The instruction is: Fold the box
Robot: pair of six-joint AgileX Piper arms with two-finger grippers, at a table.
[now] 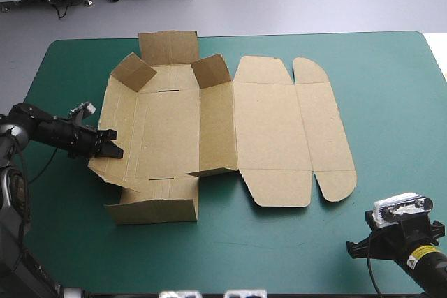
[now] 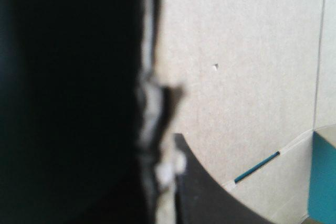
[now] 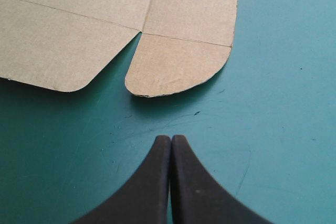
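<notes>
The brown box [image 1: 209, 130] lies mostly flat mid-desk [image 1: 391, 88], its left wall pinched by the left tool [image 1: 110, 144] (right tool [image 3: 171, 148] pressed together, empty, near the desk's near right corner), so a hasty lift could drag the unpinned sheet askew.

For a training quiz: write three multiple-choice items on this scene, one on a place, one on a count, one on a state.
1. The right tool is: A over bare cover; B at the far edge; C above the left arm.
2. Tools touching the box: A none; B one; C two.
3. The right tool is: A wide open; B shut, empty; C shut on board.
Key: A, cover lies all round it, the box ahead. B, only the left tool grips its left edge. B, its tips meet with nothing between.
</notes>
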